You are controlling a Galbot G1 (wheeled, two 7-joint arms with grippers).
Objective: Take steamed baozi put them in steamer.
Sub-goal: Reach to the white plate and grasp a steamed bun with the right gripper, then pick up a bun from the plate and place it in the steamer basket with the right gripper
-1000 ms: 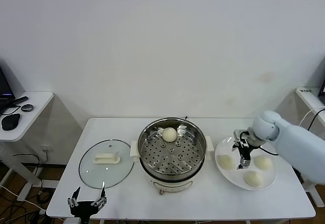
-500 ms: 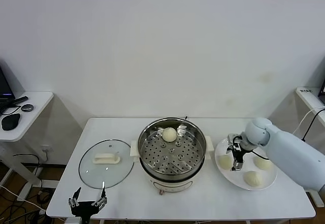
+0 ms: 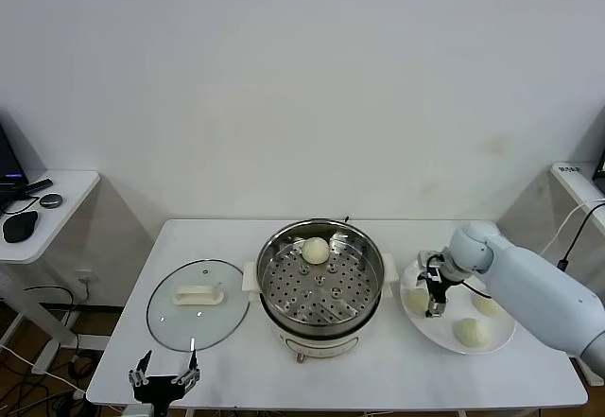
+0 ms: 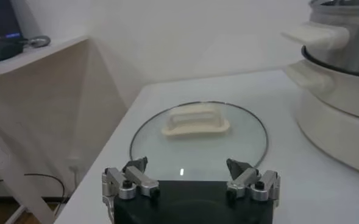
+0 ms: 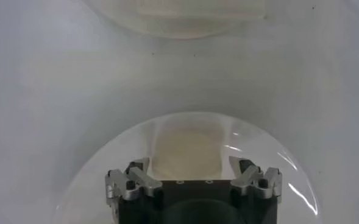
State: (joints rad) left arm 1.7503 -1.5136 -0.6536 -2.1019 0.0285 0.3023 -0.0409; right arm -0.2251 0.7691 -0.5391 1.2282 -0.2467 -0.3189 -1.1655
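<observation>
The steamer (image 3: pixel 321 285) stands mid-table with one steamed baozi (image 3: pixel 315 250) on its perforated tray at the back. Three more baozi lie on the white plate (image 3: pixel 427 333) to the right: one at the left (image 3: pixel 416 300), one in front (image 3: pixel 472 332), one at the right (image 3: pixel 490 305). My right gripper (image 3: pixel 434 291) hangs open right over the left one. In the right wrist view that baozi (image 5: pixel 188 146) lies between the spread fingers of the gripper (image 5: pixel 189 165), with the steamer's edge farther off. My left gripper (image 3: pixel 163 376) is parked open at the table's front left corner.
A round glass lid (image 3: pixel 198 304) with a white handle lies flat on the table left of the steamer; the left wrist view shows the lid (image 4: pixel 197 131) just ahead of the left gripper (image 4: pixel 187 169). A side table (image 3: pixel 38 209) with dark items stands far left.
My right gripper has moved left across the plate and lowered, from between the buns to over the leftmost one. The left arm has not moved.
</observation>
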